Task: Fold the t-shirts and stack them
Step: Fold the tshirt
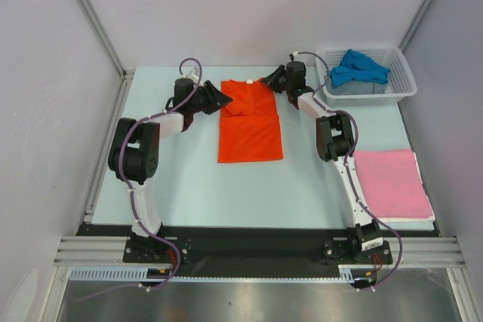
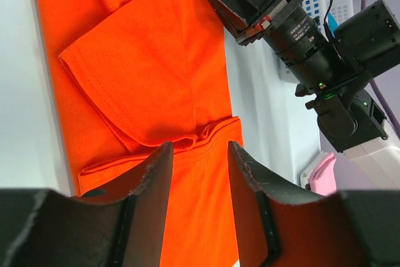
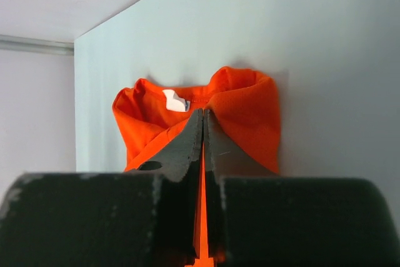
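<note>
table (image 1: 189, 186): arm bases on its 6 o'clock edge.

orange-red t-shirt (image 1: 249, 122): flat at mid-table, slightly toward 12. Collar end at 12, a fold at 6, hem turned up to mid-shirt. Both sleeves look turned in, so it reads as a long strip.

pink t-shirt (image 1: 392, 182): folded flat at 4 o'clock, well apart from the orange one.

basket (image 1: 377, 98): white mesh, at 2 o'clock. blue t-shirt (image 1: 361, 68) is bunched inside it, unfolded.

right gripper (image 1: 270, 81): at the orange shirt's 1 o'clock corner, by the collar. Its wrist view shows the jaws pressed together with a sliver of orange cloth between them and the shoulder cloth puckered up past the tips. It has the shirt.

left gripper (image 2: 199, 154): at the shirt's 10–11 o'clock side, over the turned-in sleeve. Fingers are roughly half apart. Cloth shows under the gap, and I see nothing pinched.

Step, my read: straightening the orange shirt's collar-side corner before the next fold. One far corner is gripped, the other isn't.

Next move needs:
- The left gripper drops onto the matching collar-side corner and closes through all layers, sleeve flap included.
- Both grippers then lift level and travel toward 6 together, or the fold skews.
- Probably stack on the pink after that. Blue is not started.
</note>
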Action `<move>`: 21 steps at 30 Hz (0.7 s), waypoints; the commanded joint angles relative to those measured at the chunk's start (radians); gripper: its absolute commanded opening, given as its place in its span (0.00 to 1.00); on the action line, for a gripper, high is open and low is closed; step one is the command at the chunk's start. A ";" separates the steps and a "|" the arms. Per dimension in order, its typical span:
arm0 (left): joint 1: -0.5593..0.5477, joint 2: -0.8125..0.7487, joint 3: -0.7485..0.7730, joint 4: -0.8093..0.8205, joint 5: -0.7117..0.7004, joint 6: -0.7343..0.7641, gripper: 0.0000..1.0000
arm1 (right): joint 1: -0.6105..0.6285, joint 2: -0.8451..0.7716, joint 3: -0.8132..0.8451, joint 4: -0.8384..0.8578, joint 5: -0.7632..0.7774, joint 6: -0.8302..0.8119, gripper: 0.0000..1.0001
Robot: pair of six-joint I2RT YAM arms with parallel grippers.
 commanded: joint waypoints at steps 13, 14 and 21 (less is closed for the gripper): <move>-0.003 -0.119 -0.069 -0.009 0.032 0.054 0.44 | -0.057 0.046 0.014 -0.096 0.191 0.080 0.00; -0.003 -0.125 -0.077 -0.023 0.035 0.060 0.44 | -0.063 0.048 0.013 -0.096 0.201 0.086 0.00; 0.000 -0.208 -0.086 -0.144 0.050 0.137 0.47 | -0.072 0.071 0.074 -0.113 0.146 0.092 0.08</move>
